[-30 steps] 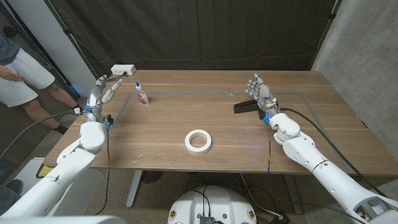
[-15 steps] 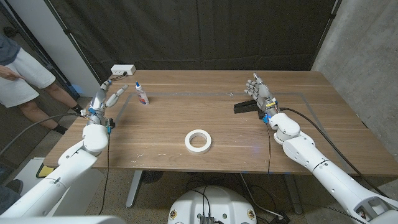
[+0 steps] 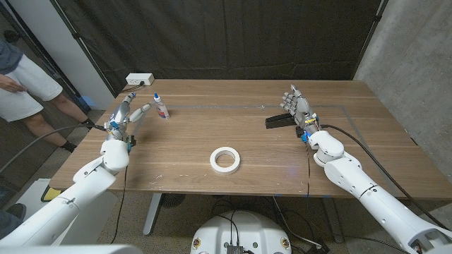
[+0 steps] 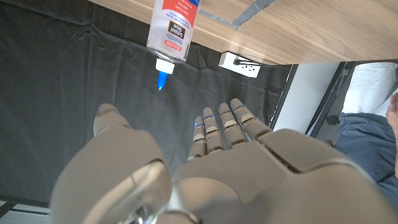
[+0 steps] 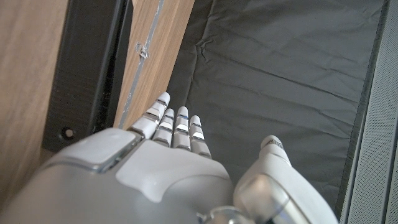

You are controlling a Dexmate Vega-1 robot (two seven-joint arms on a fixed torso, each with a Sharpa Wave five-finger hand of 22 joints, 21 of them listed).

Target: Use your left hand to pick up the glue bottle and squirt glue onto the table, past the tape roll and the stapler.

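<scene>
Small white glue bottle with blue tip (image 3: 162, 107) stood upright at the wooden table's (image 3: 268, 152) far left, well apart from the white tape roll (image 3: 225, 159). Left robot hand (image 3: 129, 112) was near the bottle, unclenched, grasping nothing. Right robot hand (image 3: 297, 106) was likewise unclenched beside the black stapler (image 3: 278, 121).

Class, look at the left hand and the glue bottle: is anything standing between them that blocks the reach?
Nothing visible does. The left hand is open, just short of the small upright white glue bottle with the blue tip; only bare wooden table lies between.
</scene>
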